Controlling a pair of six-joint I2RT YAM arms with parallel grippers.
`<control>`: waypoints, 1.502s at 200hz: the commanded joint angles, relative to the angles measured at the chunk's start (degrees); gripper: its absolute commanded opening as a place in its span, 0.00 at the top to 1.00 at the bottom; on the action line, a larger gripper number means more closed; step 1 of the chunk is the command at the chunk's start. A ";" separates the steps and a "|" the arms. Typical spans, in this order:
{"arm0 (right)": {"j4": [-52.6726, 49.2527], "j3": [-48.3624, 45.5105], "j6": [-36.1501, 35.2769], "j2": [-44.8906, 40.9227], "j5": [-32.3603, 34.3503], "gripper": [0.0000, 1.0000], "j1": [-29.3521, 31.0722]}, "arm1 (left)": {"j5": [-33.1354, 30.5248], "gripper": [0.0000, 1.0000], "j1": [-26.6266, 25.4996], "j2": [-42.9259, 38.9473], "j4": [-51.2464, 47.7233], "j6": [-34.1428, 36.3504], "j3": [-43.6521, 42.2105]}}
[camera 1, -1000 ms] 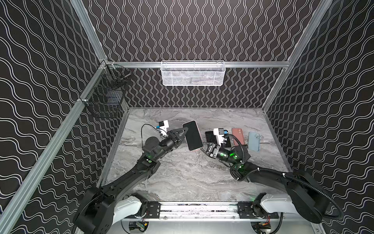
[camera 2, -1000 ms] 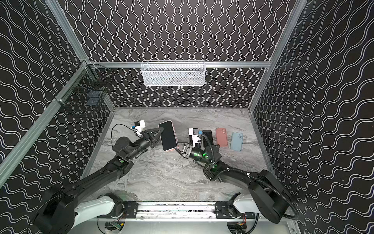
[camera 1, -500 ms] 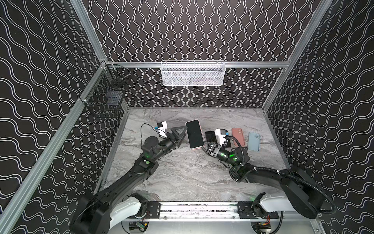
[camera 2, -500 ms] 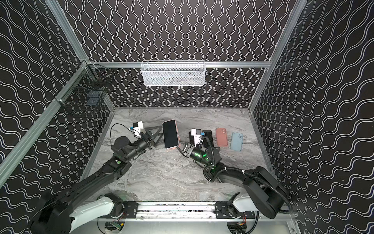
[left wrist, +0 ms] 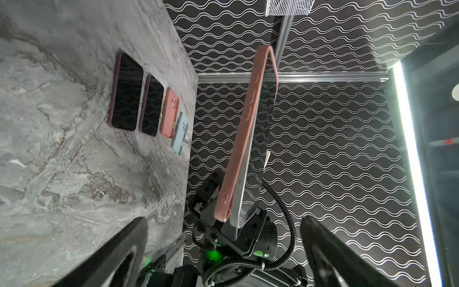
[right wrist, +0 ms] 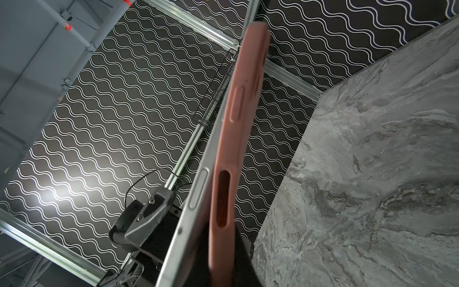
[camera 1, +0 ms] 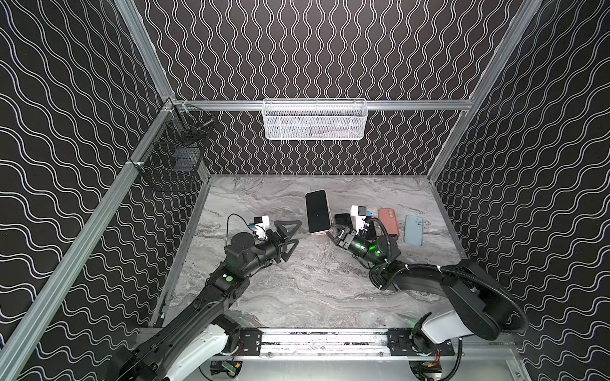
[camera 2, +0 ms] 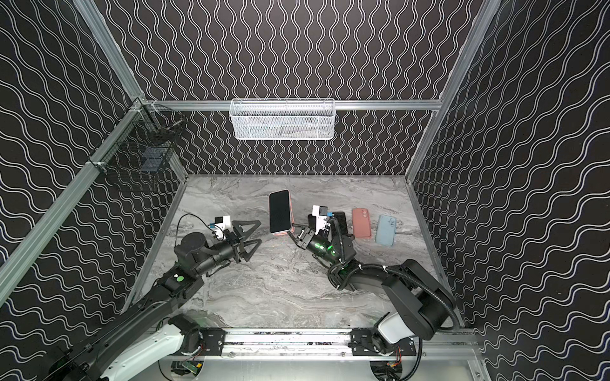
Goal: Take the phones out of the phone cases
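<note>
I'm looking into a booth of black wavy-line walls (camera 1: 313,49) around a grey marble tabletop (camera 1: 297,290). A white mesh basket (camera 1: 315,118) hangs on the back rail and a black wire basket (camera 1: 171,158) on the left rail. My left gripper (camera 1: 292,237) hangs near the phone (camera 1: 317,211), jaws spread wide, touching nothing. My right gripper (camera 1: 331,231) pinches the phone's lower end, holding it off the table toward the back, dark screen facing up. At that end the pink case (left wrist: 246,129) gapes away from the silver frame.
</note>
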 commanded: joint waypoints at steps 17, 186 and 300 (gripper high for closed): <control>5.71 1.87 -1.32 1.02 0.43 0.97 0.26 | 2.39 0.01 -0.76 1.15 12.13 -7.23 -0.61; 7.97 1.02 -1.32 4.28 1.31 0.96 1.92 | -0.13 0.03 -2.57 6.96 22.08 -10.43 -1.29; 10.24 0.57 -1.03 6.90 2.99 0.97 5.71 | -1.97 0.33 -2.59 7.81 20.49 -8.47 -2.32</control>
